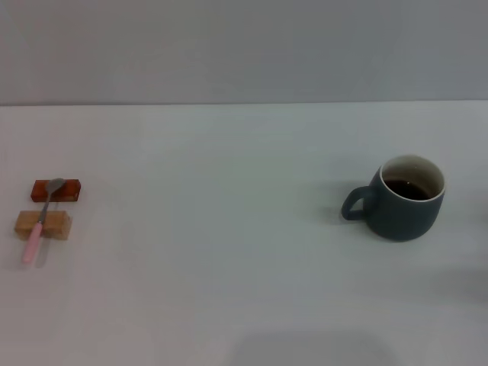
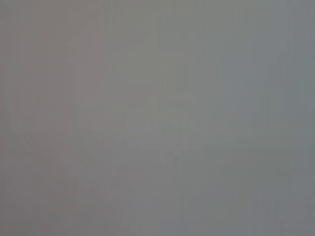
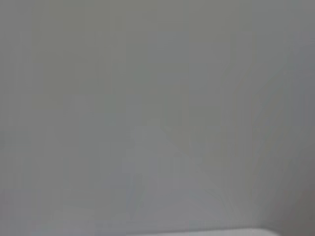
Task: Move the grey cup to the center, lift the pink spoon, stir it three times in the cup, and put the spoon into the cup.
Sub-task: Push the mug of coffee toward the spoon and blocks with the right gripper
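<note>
The grey cup stands upright on the right side of the white table in the head view, its loop handle pointing left and dark liquid inside. Far to the left lies the pink spoon, its metal bowl resting on a red-brown block and its pink handle across a tan wooden block. Neither gripper shows in any view. Both wrist views show only a plain grey surface.
The table's far edge meets a grey wall at the back. A wide stretch of bare tabletop lies between the spoon and the cup.
</note>
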Tool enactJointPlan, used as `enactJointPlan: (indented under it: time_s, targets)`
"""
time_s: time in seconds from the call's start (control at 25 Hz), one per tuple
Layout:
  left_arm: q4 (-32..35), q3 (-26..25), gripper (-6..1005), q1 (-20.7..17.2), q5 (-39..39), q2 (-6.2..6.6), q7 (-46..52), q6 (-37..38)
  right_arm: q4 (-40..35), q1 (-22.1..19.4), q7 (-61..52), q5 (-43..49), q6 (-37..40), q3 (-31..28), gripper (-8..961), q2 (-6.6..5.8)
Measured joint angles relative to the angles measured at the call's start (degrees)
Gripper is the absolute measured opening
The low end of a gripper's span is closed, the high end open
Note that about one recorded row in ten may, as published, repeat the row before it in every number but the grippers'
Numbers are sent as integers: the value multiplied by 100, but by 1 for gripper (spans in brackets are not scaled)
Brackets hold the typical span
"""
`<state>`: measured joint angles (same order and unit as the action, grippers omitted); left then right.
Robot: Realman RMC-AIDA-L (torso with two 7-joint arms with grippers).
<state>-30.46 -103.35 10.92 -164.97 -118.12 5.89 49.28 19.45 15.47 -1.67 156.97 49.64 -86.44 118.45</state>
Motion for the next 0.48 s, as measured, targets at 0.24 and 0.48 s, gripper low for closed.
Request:
enactJointPlan:
  time_s: [0.24,0.48]
  targets:
    - [53,-35,859,16,0,-1,0,3,-300,362,-2,199,-367,80,51,-32]
    - [76,-47,859,43,103,-9,1,3,-531,624,-8,449,-448,168,50,-33]
